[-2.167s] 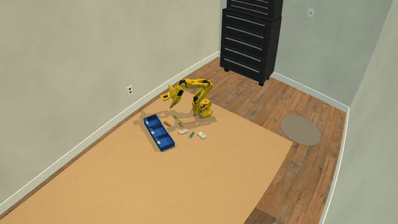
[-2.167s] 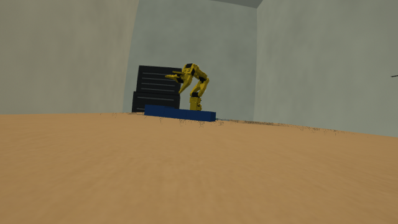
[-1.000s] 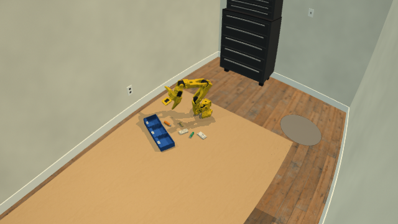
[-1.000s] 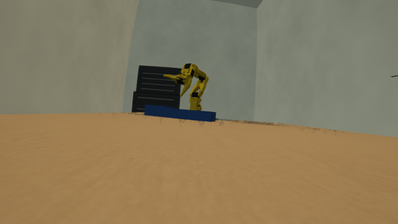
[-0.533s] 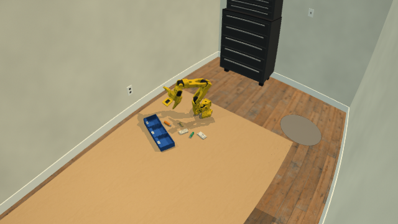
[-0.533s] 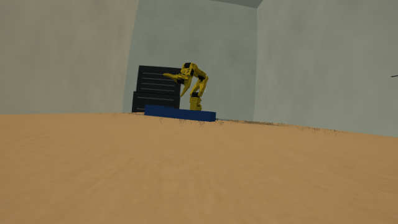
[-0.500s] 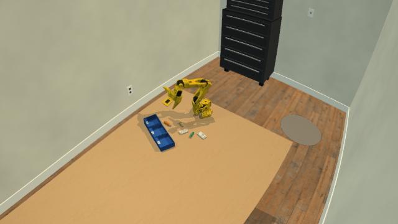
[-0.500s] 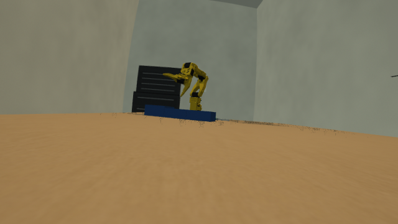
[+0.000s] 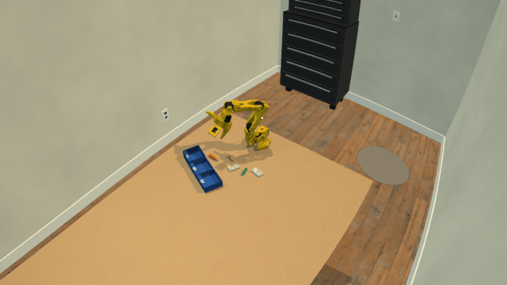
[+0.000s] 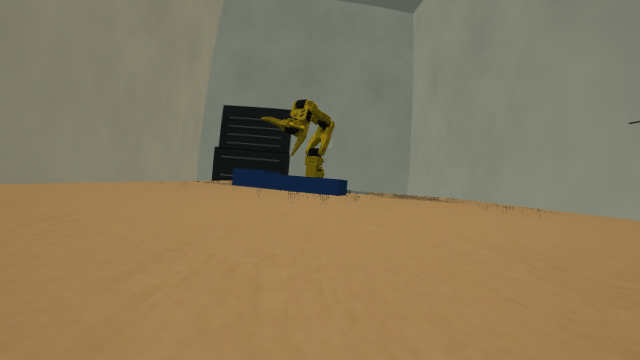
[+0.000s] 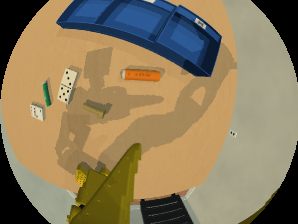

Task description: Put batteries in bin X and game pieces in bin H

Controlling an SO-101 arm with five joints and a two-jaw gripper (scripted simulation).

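Note:
A blue tray of three bins lies on the table; its small white labels are too small to read. An orange battery lies just beside it. A green battery lies between two white dominoes, one larger and one smaller. An olive bolt-like piece lies near the middle. My gripper is open and empty, high above the table beyond the orange battery. Only one jaw shows in the wrist view.
The arm's base stands at the table's far edge. A black drawer cabinet stands on the floor behind it. A round grey mat lies on the wooden floor to the right.

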